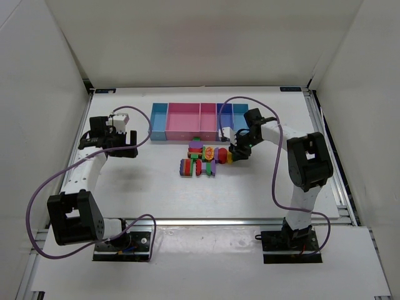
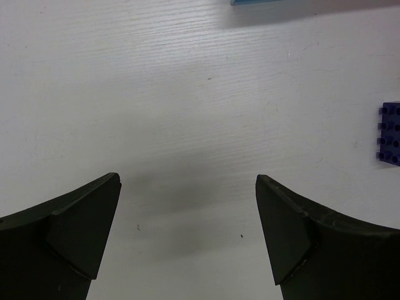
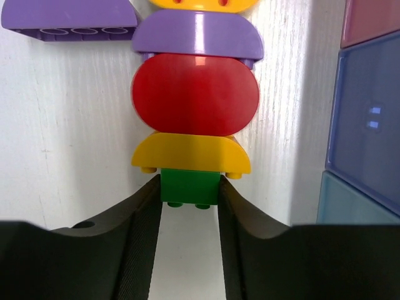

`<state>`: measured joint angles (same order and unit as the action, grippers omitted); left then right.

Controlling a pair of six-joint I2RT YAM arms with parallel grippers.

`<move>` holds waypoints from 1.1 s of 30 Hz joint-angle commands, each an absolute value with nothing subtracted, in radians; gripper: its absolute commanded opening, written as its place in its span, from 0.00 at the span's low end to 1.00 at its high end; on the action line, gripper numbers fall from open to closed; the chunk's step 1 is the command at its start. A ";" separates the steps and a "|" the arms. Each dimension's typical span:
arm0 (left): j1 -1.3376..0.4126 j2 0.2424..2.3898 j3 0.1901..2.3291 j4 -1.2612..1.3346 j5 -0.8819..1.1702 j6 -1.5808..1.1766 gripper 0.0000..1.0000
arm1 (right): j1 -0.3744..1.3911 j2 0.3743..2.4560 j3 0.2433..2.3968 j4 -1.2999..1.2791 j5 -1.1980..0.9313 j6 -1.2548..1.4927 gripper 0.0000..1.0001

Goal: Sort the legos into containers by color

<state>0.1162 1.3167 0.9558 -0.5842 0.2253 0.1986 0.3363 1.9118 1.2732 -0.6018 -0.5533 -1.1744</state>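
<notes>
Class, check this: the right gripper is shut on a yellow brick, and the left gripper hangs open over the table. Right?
No. The right gripper is shut on a green brick, not yellow, as the right wrist view shows; the left gripper does hang open.

The small green plastic brick [image 3: 190, 186] looks smooth, half-glossy. The purple arched plastic brick shines hardest; the yellow arched plastic brick [image 3: 190, 153] and red oval plastic brick gleam too. On my right pincer [image 3: 189, 182] the fingers [image 3: 140, 250] are matt black, finely ribbed inside, perhaps rubber. The white table [image 3: 62, 156] is matt, faintly grained. The dark blue plastic tray compartment [image 3: 369, 119] is glossy, mirroring a light.
</notes>
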 commanded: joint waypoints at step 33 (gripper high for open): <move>0.106 1.451 1.178 -0.637 1.212 -0.160 0.98 | 0.512 1.496 1.226 -0.420 -0.566 -0.833 0.09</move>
